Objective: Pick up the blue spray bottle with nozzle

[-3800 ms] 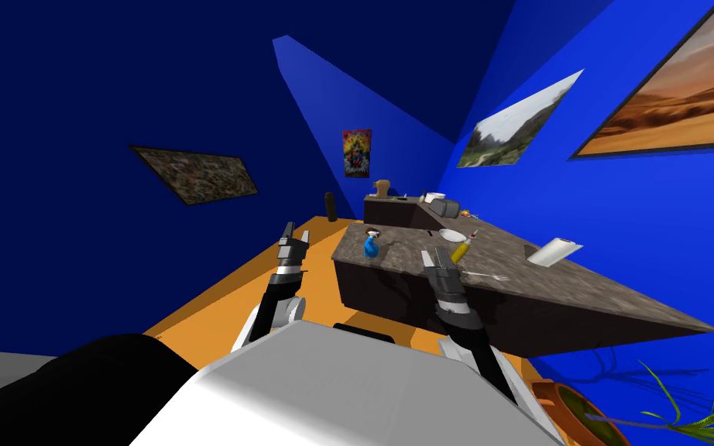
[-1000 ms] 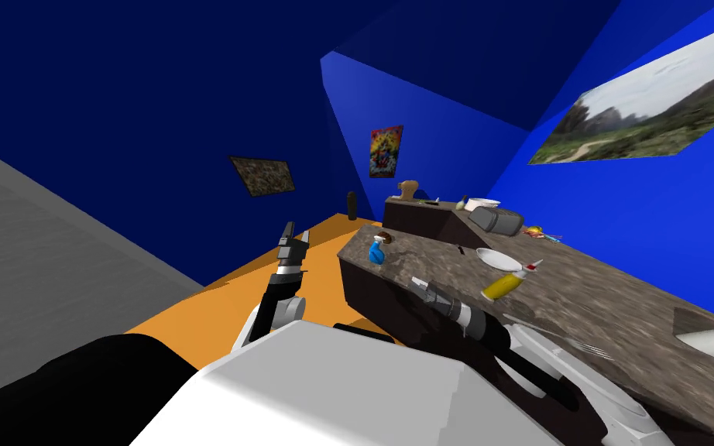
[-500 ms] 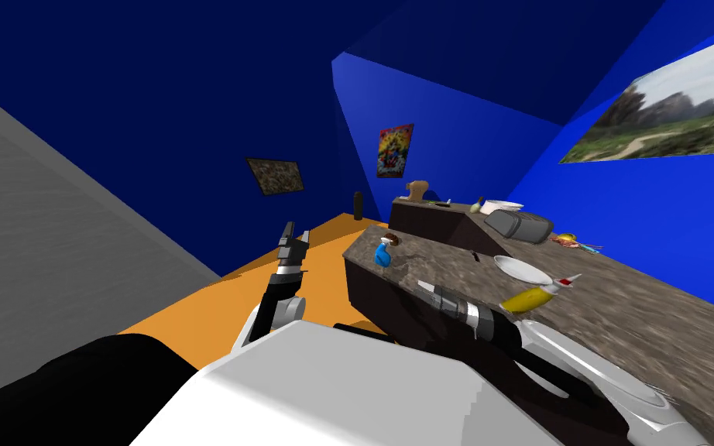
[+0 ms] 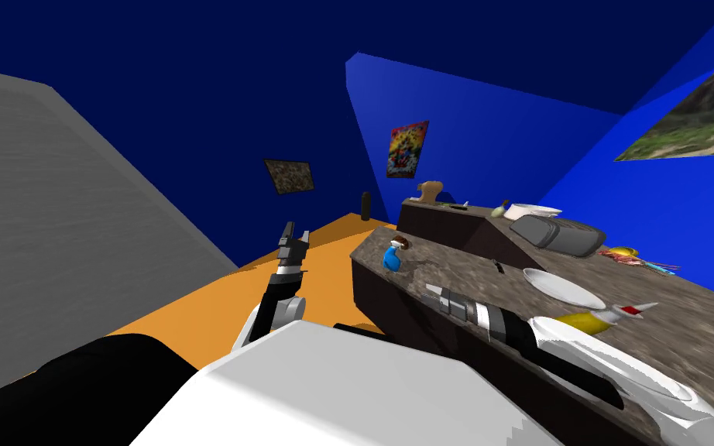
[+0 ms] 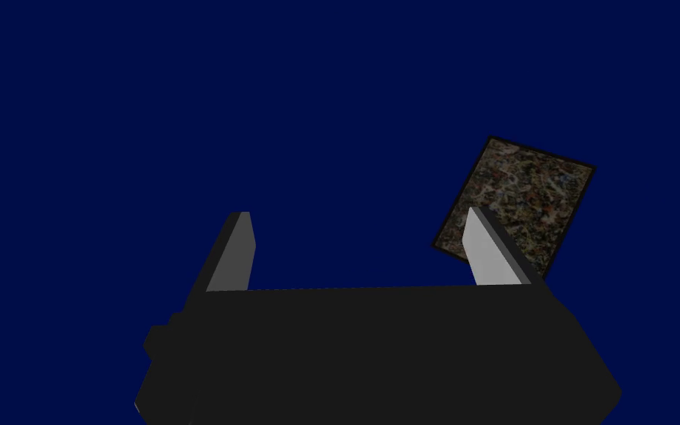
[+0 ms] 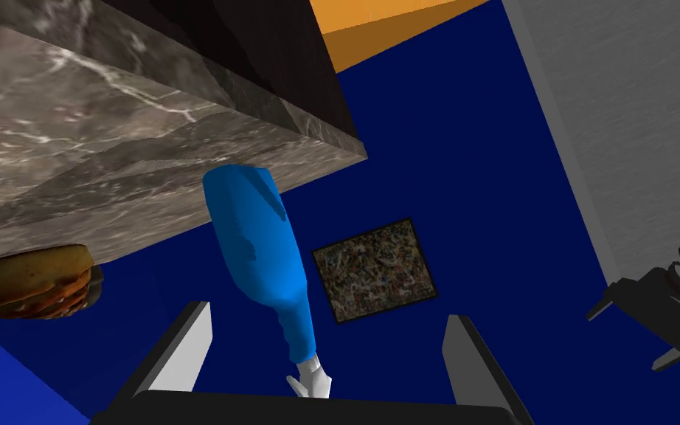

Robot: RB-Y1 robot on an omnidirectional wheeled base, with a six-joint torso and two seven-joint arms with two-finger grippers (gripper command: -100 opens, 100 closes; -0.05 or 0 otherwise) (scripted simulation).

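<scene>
The blue spray bottle [image 4: 392,258] with a white nozzle stands upright near the end corner of the marble-topped counter [image 4: 456,271]. My right gripper [image 4: 429,290] reaches along the counter top and stops short of the bottle. In the right wrist view the blue spray bottle [image 6: 257,243] lines up with the gap of my right gripper [image 6: 327,328], which is open with nothing between its fingers [image 6: 184,347]. My left gripper [image 4: 292,235] is raised over the orange floor, left of the counter; in its own view the left gripper [image 5: 361,221] stands open and empty.
A brown bun-like item [image 4: 403,245] lies just behind the bottle. Further along the counter are a white plate [image 4: 561,286], a yellow bottle [image 4: 588,321], a grey bag [image 4: 557,232] and a raised dark block [image 4: 448,221]. A grey wall [image 4: 53,217] is at the left.
I have moved closer and turned, so the counter has slid right and grown. My right arm now stretches along the counter towards the bottle. The bottle has stayed in place.
</scene>
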